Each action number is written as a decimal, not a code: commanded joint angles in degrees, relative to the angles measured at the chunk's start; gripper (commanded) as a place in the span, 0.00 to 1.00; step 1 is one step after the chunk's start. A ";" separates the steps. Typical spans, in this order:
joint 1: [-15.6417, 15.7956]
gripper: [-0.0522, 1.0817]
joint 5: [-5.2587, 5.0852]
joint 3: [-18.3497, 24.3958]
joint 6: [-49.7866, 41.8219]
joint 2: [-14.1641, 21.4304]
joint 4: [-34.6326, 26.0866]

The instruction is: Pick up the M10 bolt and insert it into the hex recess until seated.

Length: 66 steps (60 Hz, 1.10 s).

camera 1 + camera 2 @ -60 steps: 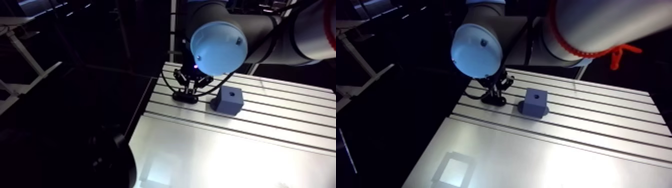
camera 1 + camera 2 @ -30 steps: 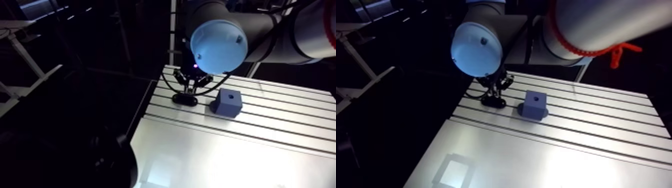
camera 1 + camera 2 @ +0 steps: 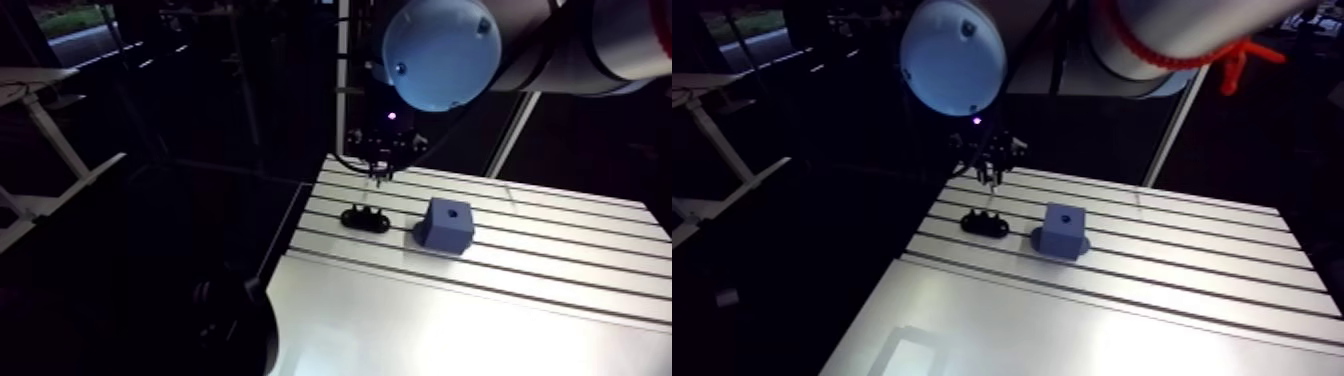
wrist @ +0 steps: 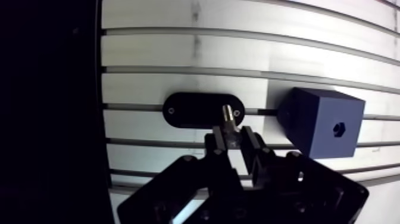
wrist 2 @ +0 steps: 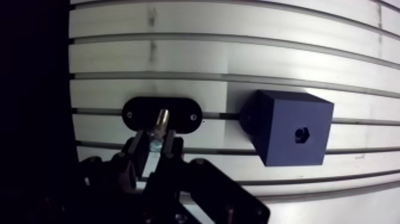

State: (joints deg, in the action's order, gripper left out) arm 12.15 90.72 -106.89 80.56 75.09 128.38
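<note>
Table (image 4: pixel 178 53): one holder (image 4: pixel 228 114), one block (image 4: pixel 321 122)

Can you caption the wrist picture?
Gripper holds a bolt over the black holder, beside the blue block with its hex recess.

Blue block (image 4: pixel 315 134), black holder (image 4: pixel 190 110), silvery bolt (image 4: pixel 228 115), silver slotted table (image 4: pixel 178 56).

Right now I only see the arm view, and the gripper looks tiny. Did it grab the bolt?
Observer: Yes. In the wrist view the gripper is shut on the bolt, which sticks out ahead of it.
Operator: Is the dot on the blue block the hole?
Observer: Yes. Up close it is the hex recess, six-sided, in the middle of one face of the blue block.
Operator: What's under the bolt?
Observer: The black oval holder, with two small holes.
</note>
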 commanded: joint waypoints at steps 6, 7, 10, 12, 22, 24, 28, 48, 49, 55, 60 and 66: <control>-3.51 0.91 0.03 5.39 4.39 3.56 -8.72; -4.28 0.92 -0.05 5.94 5.21 3.82 -9.76; -5.06 0.93 -0.06 6.54 5.93 4.16 -10.89; -5.78 0.93 -0.06 7.23 6.34 4.51 -12.32; -8.16 0.96 -0.06 11.62 7.42 4.66 -20.93; -8.49 0.96 -0.21 12.33 7.68 4.66 -22.13; -8.64 0.96 -0.22 13.66 8.05 4.58 -24.19; -9.07 0.95 -0.22 16.41 19.58 4.49 -31.48; -9.07 0.95 -0.22 16.41 19.58 4.49 -31.48; -9.07 0.95 -0.06 16.43 24.90 4.57 -33.17; -9.16 0.96 0.03 16.48 29.38 4.57 -34.14; -9.16 0.96 0.74 16.60 31.62 4.57 -35.69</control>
State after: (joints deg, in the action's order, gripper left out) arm 3.06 90.66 -90.59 105.00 79.64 95.88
